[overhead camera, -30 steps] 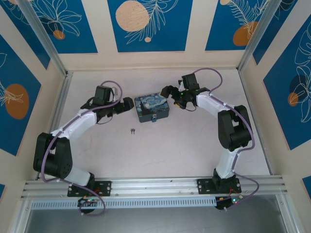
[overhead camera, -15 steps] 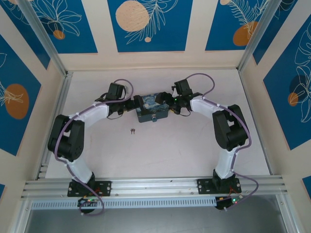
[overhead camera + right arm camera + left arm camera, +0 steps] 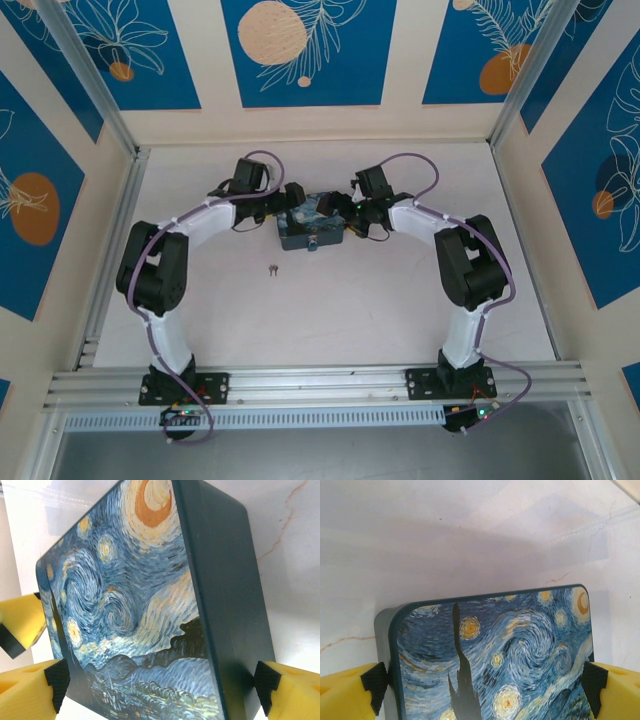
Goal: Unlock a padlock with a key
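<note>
painted box between open fingers

A pale, faintly veined white table carried a square swirl-painted blue-and-yellow box and, near it toward the front, two tiny silvery-grey metal keys.

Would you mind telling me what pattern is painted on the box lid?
Blue and yellow swirls with a crescent moon on the box lid, clearest in the right wrist view.

One painted box sits mid-counter, one padlock is at its near side, two keys lie apart, and two pincers are out, left and right.
</note>
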